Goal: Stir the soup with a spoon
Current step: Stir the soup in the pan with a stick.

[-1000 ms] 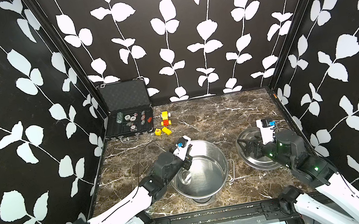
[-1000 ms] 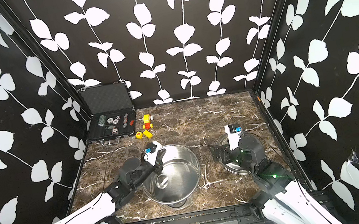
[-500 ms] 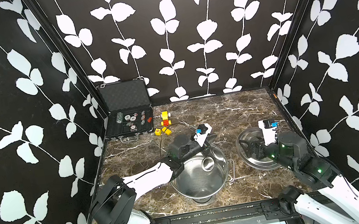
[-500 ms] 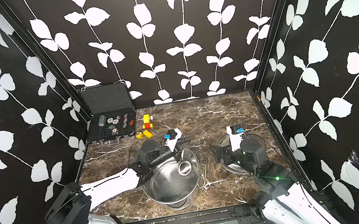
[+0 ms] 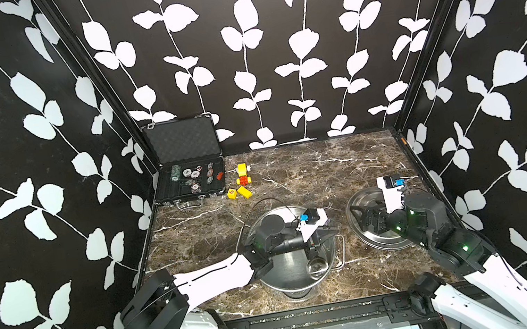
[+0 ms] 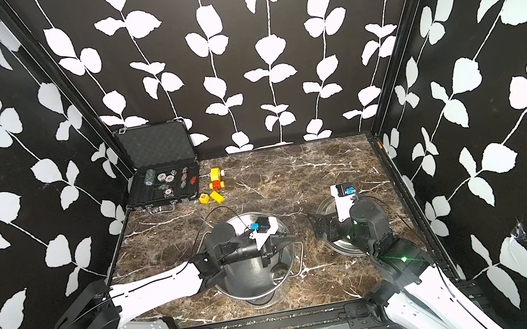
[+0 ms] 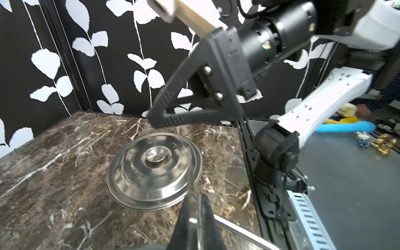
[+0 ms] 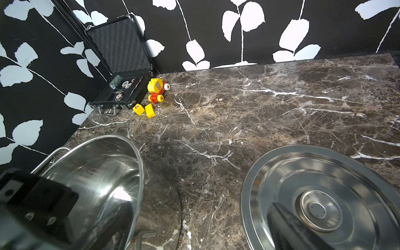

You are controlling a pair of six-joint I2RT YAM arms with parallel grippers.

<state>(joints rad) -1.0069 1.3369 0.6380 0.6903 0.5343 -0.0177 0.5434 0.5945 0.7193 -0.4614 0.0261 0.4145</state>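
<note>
Spoon [image 5: 316, 266] is sitting bowl-down inside the pot [image 5: 285, 273], close to the wall on the lid's side, slim handle rising to the left hand [image 7: 196, 200], which is clamped shut on it. No soup can be made out; only bare shiny steel is seen, so the stir is judged a dry sweep. For a clean stir: bowl to be kept low, circles to be traced just inside the wall, contact with the steel to be kept light since the pot is not steadied by anything. Thin rod is likely to twist in the grip, so wrist speed is best kept modest. Right hand [image 5: 360, 219] is spread wide and empty above the lid [image 5: 365, 197], which lies flat on the tabletop [image 5: 311, 171] beside the pot; the near loop handle [image 5: 342, 250] could be braced by it if sliding is seen.
</note>
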